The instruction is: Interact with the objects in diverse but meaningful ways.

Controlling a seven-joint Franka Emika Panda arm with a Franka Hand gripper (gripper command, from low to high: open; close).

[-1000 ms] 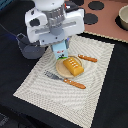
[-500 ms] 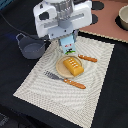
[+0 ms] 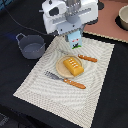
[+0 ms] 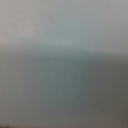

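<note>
The tool (image 3: pixel 74 41) hangs over the far edge of a striped placemat (image 3: pixel 35 82), with a white-and-blue milk carton (image 3: pixel 75 37) seemingly pinched in it. Just below it on the mat lies an orange-handled knife (image 3: pixel 84 57). Nearer the camera a yellow bread loaf (image 3: pixel 73 66) sits on a small plate (image 3: pixel 62 68), then an orange-handled fork (image 3: pixel 66 80). Off the mat, toward the exterior view's left, a dark grey pot (image 3: pixel 31 47) stands on the black desk (image 3: pixel 15 20). The wrist view is a grey blur.
</note>
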